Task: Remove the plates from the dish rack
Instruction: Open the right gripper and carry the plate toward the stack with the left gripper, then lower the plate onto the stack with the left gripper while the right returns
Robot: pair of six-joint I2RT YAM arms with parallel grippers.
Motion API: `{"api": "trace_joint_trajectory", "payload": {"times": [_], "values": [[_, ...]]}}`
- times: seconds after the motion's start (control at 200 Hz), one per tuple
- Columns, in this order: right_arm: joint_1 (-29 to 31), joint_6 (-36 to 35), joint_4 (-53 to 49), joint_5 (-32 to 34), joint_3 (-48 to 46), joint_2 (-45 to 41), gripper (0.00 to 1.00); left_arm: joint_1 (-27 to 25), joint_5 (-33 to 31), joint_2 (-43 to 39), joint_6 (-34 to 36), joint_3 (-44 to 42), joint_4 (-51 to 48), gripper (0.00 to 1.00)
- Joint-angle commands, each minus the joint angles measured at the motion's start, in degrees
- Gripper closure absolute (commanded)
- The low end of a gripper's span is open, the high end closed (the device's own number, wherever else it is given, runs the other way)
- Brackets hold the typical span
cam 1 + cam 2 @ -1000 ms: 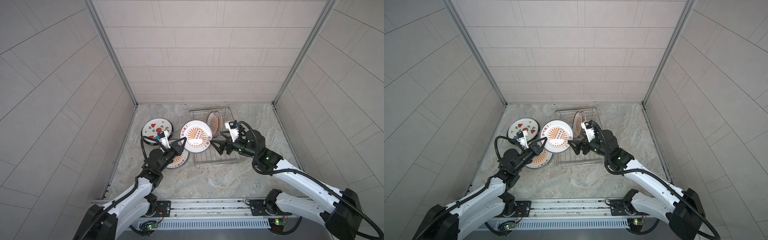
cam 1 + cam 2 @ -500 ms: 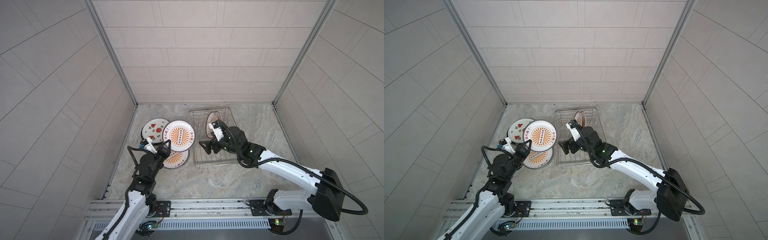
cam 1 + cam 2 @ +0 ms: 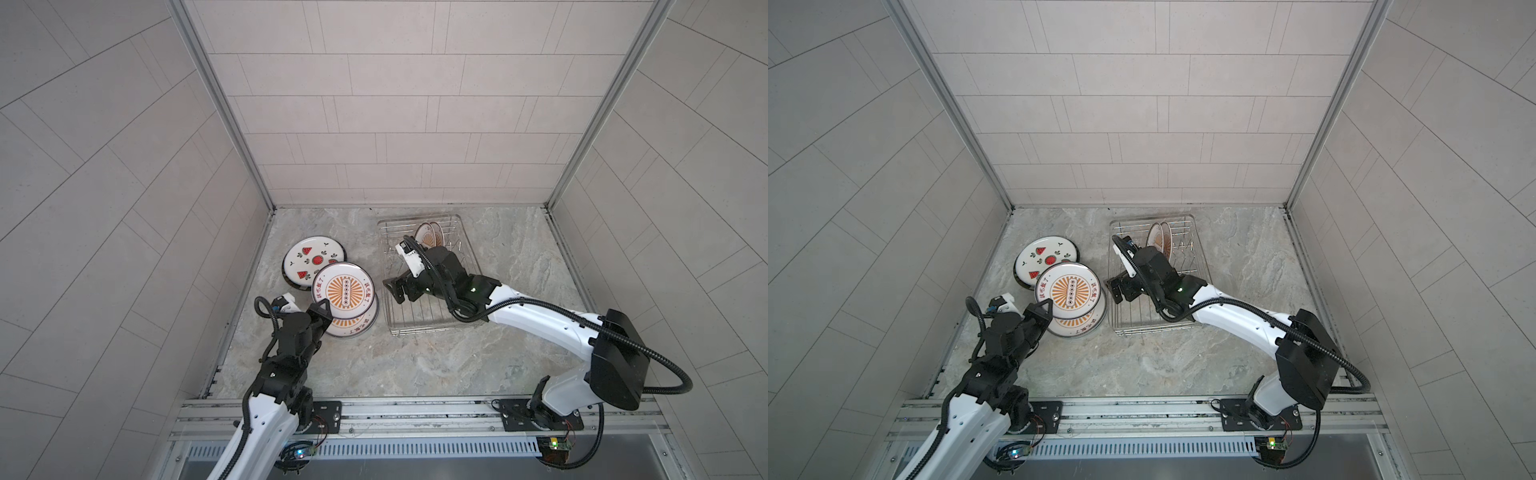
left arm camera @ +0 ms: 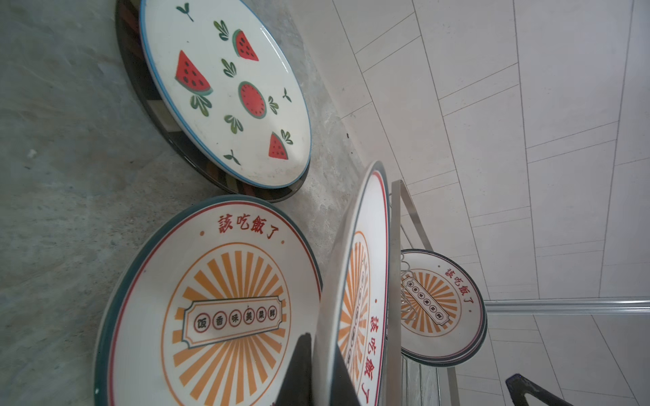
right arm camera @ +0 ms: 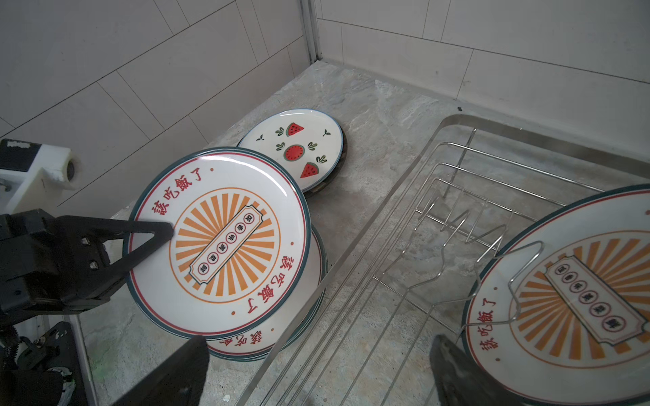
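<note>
Sunburst plate [image 3: 344, 291], tilted, pinched at its rim by the left gripper [image 3: 323, 312] above a sunburst stack [image 3: 358, 327] on the table [image 3: 415, 365], beside the watermelon plate [image 3: 312, 258]. Dish rack [image 3: 417, 318], to their right, holds apparently two upright plates [image 3: 430, 237]. The right gripper [image 3: 394, 291] hovers over it, jaws wide and empty.

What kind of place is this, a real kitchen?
Likely a robot test cell: bare tiled walls around a marble-look tabletop, arms mounted on an aluminium rail, a silver wire dish rack with white printed plates.

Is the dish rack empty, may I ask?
Not empty: sunburst plates stand upright between prongs at the far end of the dish rack.
</note>
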Motion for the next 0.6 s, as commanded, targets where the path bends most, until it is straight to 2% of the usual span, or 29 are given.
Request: {"api": "trace_joint_trajectory", "payload": {"times": [0.0,0.135,0.34,0.596], "values": [[0.7,-1.6,-1.3,1.1,1.9,1.5,0.00,0.3,-3.7,-0.1,-2.5,2.8,-2.8,1.00],[1.9,-2.6,-3.5,1.6,4.2,3.7,0.00,0.3,-4.8,1.2,-4.8,2.6,-4.7,0.99],[3.2,-3.7,-4.6,2.2,6.0,5.4,0.00,0.2,-2.8,4.4,-6.6,1.8,-3.0,0.98],[3.7,-4.0,-5.3,3.0,7.2,7.0,0.00,0.3,-2.4,6.9,-7.4,0.7,-1.9,0.89]]}}
